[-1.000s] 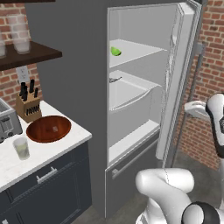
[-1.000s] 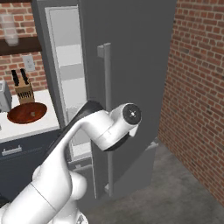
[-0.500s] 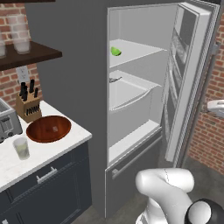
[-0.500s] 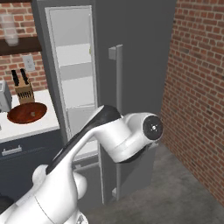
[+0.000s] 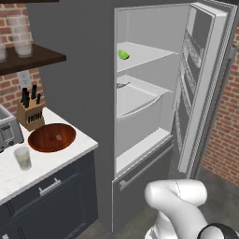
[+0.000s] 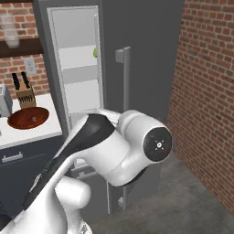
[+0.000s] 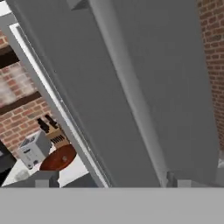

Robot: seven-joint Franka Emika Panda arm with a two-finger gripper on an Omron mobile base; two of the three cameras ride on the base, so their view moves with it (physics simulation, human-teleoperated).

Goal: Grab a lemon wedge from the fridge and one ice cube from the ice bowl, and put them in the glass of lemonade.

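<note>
Fridge (image 5: 154, 93) stands open, door swung to the right of the left base view, so the fetching step is in hand. Lemon wedge (image 5: 123, 55) sits on the top shelf, upper middle. Whether the fingers are parted I cannot tell; nothing looks held. Next the hand likely must swing round the door (image 7: 131, 87) and reach for the wedge. Glass (image 5: 23, 158) waits lower left, by the bowl (image 5: 52, 137).

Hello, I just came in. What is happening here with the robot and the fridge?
The fridge stands with its door wide open, and the lemon wedge lies on the top shelf, not yet picked up. The gripper is open beside the door's bar handle and holds nothing. On the counter, the ice bowl and the glass of lemonade wait untouched.
</note>
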